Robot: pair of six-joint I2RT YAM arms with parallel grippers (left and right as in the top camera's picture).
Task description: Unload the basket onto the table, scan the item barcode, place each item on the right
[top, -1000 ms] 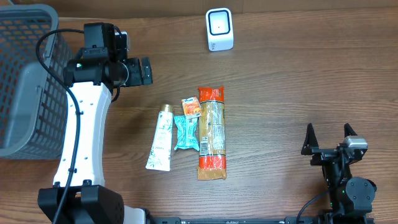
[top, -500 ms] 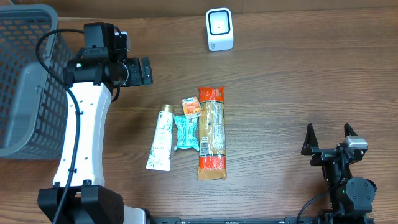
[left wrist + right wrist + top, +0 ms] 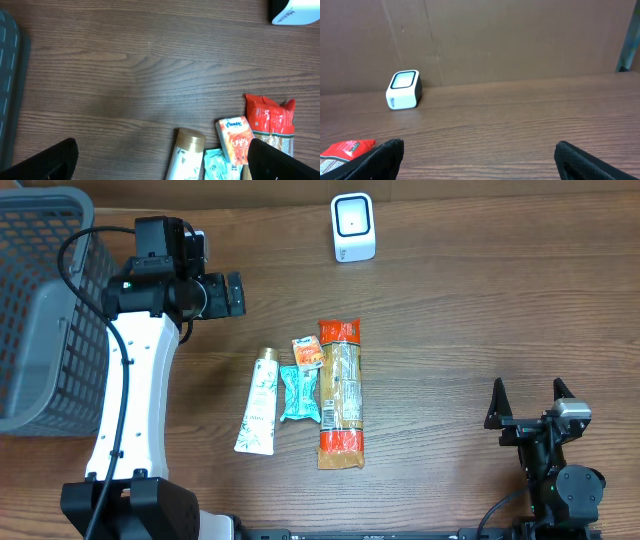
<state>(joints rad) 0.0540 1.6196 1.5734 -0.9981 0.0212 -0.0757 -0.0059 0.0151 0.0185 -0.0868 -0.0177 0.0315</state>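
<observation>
Jaws wide apart, both grippers empty

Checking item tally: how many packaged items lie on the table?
4: white tube leftmost, teal packet beside it, small orange pack at its far end, long package rightmost. None seems hidden.

You have 1 grey mesh basket at the table's left edge, brown wood-grain table beneath, plain cardboard wall behind.

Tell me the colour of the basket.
The basket is grey; the overhead view shows it best.
</observation>
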